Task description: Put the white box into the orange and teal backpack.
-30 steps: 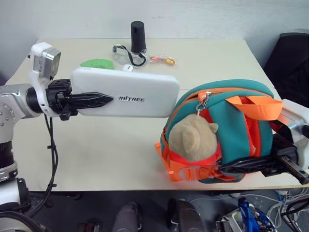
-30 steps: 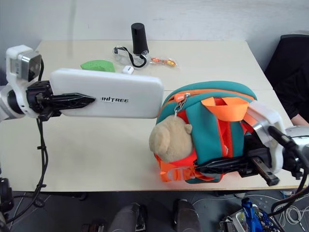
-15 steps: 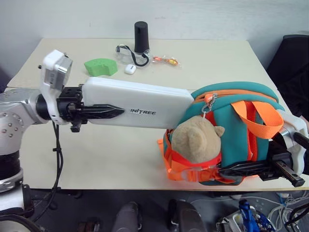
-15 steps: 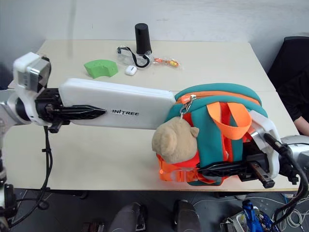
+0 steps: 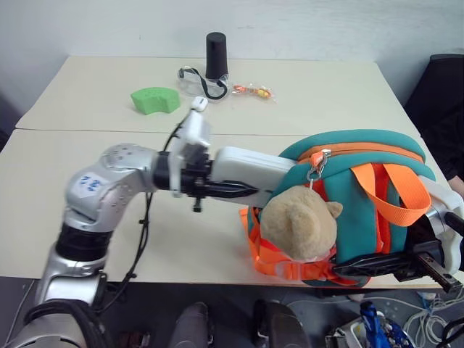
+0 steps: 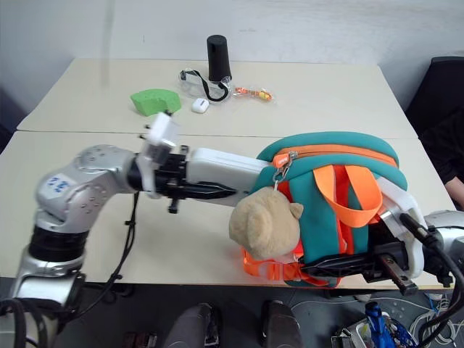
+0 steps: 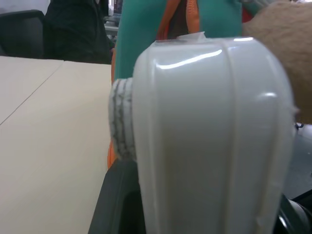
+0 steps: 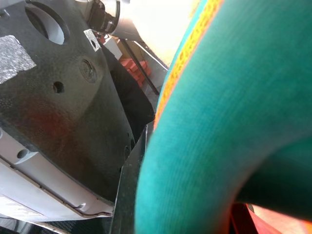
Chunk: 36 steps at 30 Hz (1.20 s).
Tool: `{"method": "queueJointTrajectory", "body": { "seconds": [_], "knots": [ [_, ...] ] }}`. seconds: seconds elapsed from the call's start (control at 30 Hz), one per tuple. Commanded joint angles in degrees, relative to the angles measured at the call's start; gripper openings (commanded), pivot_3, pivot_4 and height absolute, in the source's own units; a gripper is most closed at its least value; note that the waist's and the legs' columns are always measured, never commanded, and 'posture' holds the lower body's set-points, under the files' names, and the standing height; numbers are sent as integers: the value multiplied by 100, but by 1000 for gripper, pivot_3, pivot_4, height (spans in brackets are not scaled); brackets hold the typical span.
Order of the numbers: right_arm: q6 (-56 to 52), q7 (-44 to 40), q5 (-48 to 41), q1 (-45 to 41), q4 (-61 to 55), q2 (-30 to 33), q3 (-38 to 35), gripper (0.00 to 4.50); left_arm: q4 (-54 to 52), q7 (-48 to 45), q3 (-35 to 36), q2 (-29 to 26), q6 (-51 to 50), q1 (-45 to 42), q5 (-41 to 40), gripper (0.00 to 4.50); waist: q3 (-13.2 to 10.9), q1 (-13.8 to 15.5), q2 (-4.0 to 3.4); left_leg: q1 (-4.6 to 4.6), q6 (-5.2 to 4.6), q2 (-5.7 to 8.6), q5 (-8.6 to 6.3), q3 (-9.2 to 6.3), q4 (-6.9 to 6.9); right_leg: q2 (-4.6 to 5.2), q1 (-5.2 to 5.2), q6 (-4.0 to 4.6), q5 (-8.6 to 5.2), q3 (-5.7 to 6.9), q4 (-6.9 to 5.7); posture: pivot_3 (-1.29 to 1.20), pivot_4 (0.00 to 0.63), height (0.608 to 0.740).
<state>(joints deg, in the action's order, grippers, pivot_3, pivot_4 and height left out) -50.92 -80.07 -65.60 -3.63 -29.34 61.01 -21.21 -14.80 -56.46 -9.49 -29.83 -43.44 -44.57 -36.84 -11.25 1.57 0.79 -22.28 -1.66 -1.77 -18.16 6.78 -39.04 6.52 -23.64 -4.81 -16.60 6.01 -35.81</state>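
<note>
Left eye view: the orange and teal backpack (image 5: pixel 362 196) stands at the lower right of the frame on the table (image 5: pixel 94 94), its zipped mouth gaping toward the centre. The white box (image 5: pixel 250 165) lies nearly level at centre frame, one end pushed into that mouth and hidden inside, the other end clamped in the left gripper (image 5: pixel 235 191), whose black fingers run along its near face. The box is glossy white with rounded edges. A tan plush bear head (image 5: pixel 299 223) hangs on the backpack's front, just below the box. At the lower right edge the right gripper (image 5: pixel 377 264) is closed on the backpack's bottom edge.

Right eye view: the same layout, with orange straps (image 6: pixel 351 196) draped over the teal panel.

Left wrist view: the box's rounded end fills the middle, its far end meeting the teal and orange opening at the top.

Right wrist view: teal fabric with an orange seam covers the right side, touching the black finger.
</note>
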Motion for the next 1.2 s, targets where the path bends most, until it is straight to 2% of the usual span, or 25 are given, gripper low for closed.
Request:
{"method": "queueJointTrajectory", "body": {
  "seconds": [0.03,0.17,0.33,0.4,0.5,0.7,0.83,0.97,1.1,1.2],
  "knots": [
    [163,41,35,-63,-172,-52,97,21,50,308,-476,337,121,-254,469,1243,0,-11,0,1,0,0,0,1,0,-1,0,0,0,-1,0,0,150,740],
    [245,86,75,-74,-146,-76,181,21,325,551,-1018,849,45,-461,885,1243,0,-4,0,2,-2,0,3,0,-3,-6,0,0,0,0,-3,0,150,740],
    [327,238,121,-125,-138,-143,291,21,655,775,-1170,1352,-77,-645,1117,1243,0,2,0,2,-8,3,3,-4,-5,2,6,-2,1,2,0,0,150,740],
    [340,347,140,-167,-121,-180,333,0,656,735,-1074,1411,-177,-657,1031,1967,0,0,0,2,-8,1,3,-5,-5,5,5,-2,1,3,0,0,150,740],
    [386,396,209,-210,-52,-193,411,0,479,467,-796,1221,-372,-638,734,2827,0,-13,0,3,-6,-1,4,-6,-5,5,5,-2,1,4,-2,0,150,740],
    [480,545,387,-276,94,-304,547,0,-4,-169,-116,376,-547,-526,204,4486,0,-39,-1,2,-2,-5,5,-6,-5,3,2,0,0,4,-3,0,150,740],
    [638,682,702,-260,180,-432,659,0,-370,-688,339,-410,-541,-325,-149,4486,0,-38,0,3,1,-6,5,-6,-4,3,3,1,-1,5,-3,0,150,740],
    [796,880,1007,-284,281,-592,792,0,-348,-861,705,-949,-437,-345,-202,4486,0,-20,-1,5,0,-2,5,-6,-5,3,6,1,0,4,-3,0,150,740],
    [839,950,1059,-317,260,-662,854,0,-406,-815,1172,-906,-879,-811,-1000,4486,-2,-12,3,2,0,0,5,-8,-6,2,6,0,0,6,-3,0,150,740],
    [822,1036,1073,-408,294,-710,921,0,-719,-963,933,-866,-963,-942,-1233,4486,-1,-22,3,4,0,0,5,-8,-6,2,9,-1,0,5,-3,0,150,740]
  ]
}}
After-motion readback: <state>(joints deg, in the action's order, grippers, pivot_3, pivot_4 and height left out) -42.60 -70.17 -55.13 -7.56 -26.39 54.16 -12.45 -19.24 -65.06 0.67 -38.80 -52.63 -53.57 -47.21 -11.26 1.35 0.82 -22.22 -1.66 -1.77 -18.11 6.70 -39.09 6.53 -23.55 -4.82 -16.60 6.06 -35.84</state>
